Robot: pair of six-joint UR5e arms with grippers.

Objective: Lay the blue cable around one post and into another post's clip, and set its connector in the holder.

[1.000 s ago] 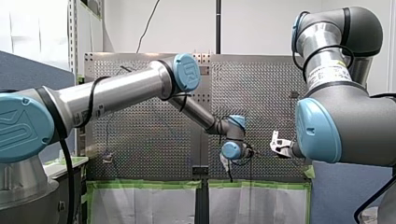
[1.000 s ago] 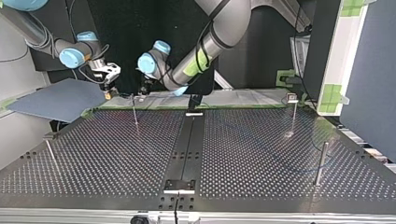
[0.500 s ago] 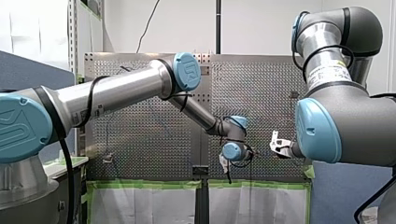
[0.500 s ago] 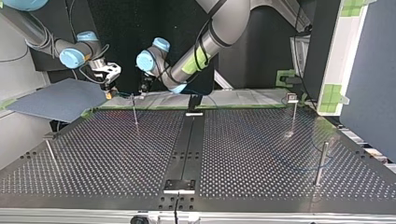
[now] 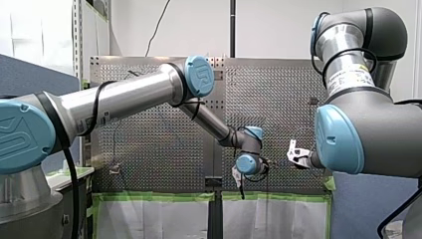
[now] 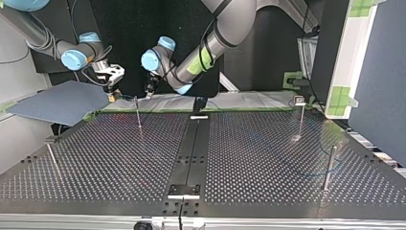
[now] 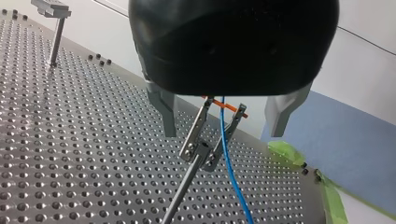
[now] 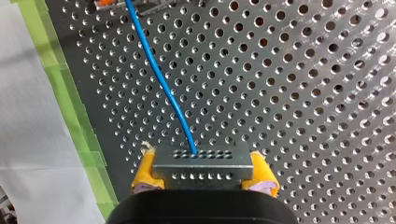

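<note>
perforated table (image 6: 263, 158) | green tape (image 8: 77, 116) along its edge | blue-grey sheet (image 6: 57, 103) beside it

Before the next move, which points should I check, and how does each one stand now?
1. Right fingers grip the connector: ok, the yellow pads clamp both its sides.
2. Left fingers open: ok, they stand either side of the clip and touch neither it nor the cable.
3. Cable in the clip: it passes between the clip's arms; whether it is seated, cannot tell.
4. Cable around a post: cannot tell, too faint in the top view.
5. Connector set down: not ok, the right fingers hold it over the table.
</note>
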